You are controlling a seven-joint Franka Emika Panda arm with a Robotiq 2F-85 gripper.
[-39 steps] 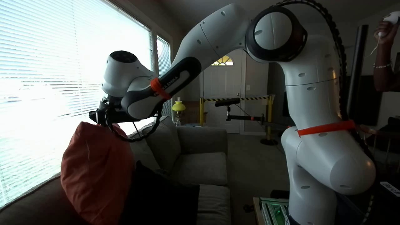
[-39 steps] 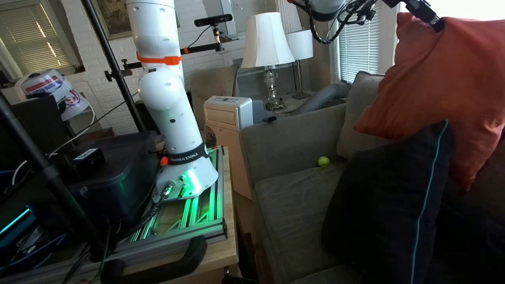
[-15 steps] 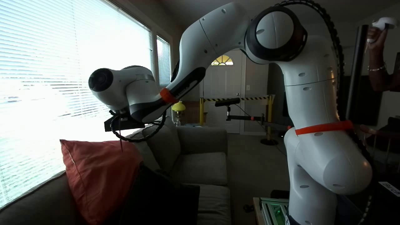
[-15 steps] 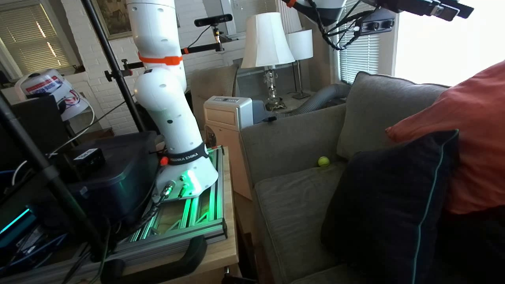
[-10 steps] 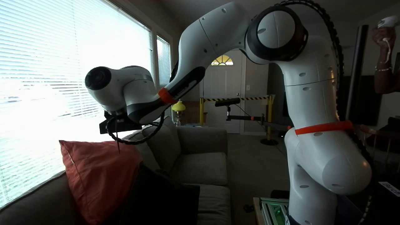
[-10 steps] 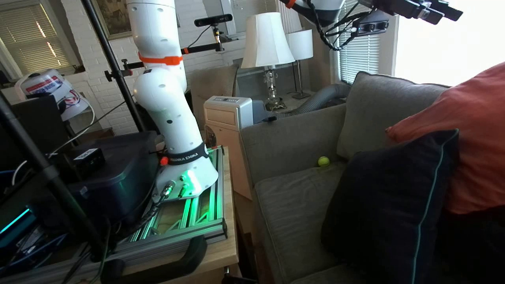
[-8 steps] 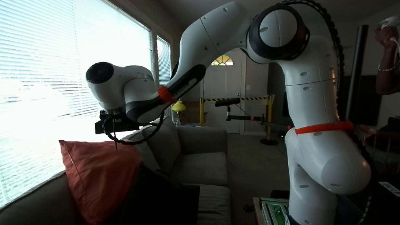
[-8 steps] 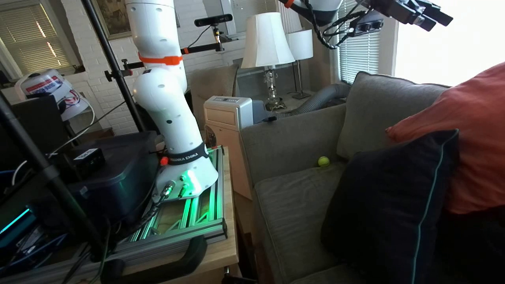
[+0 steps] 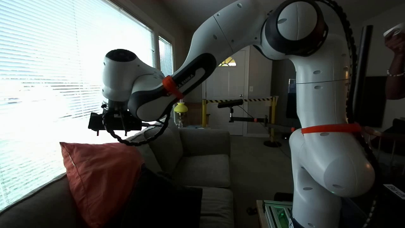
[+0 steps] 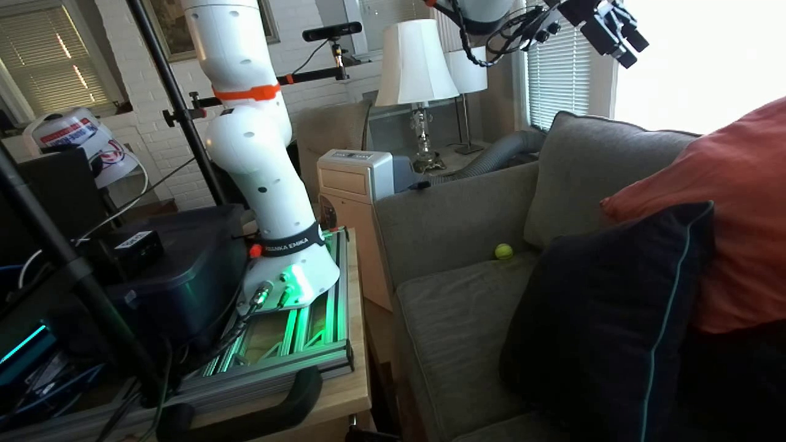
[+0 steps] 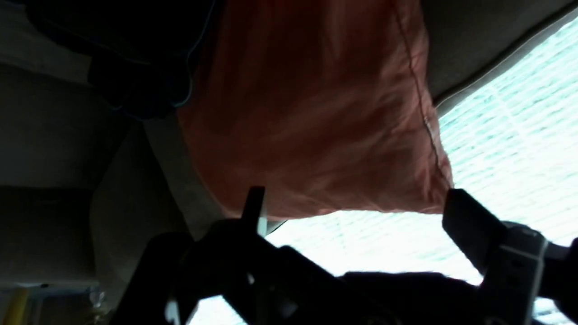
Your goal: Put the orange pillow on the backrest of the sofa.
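The orange pillow (image 9: 101, 177) leans tilted against the backrest of the sofa (image 9: 34, 201), its top corner rising above the backrest's rounded edge. In an exterior view the pillow (image 10: 746, 227) is cut off by the frame, and a dark cushion (image 10: 602, 325) hides part of its lower side. Above the pillow and apart from it hangs my gripper (image 9: 111, 134), pointing down. In the wrist view the gripper (image 11: 354, 203) stands open, its fingers wide apart, with pillow fabric (image 11: 311, 135), the dark cushion, sofa and bright window visible beyond them.
A bright window with blinds (image 9: 47, 95) runs directly behind the backrest. Sofa seat cushions (image 10: 460, 331) and a tennis ball (image 10: 503, 251) lie towards the armrest (image 10: 454, 221). Lamps (image 10: 417, 67) stand farther back. A person's hand (image 9: 395, 41) with a controller shows at an edge.
The gripper was on the pillow's top edge; it has let go and opened, and the pillow has sunk lower against the backrest. Since then the gripper has swung to point downward; the pillow stays still.
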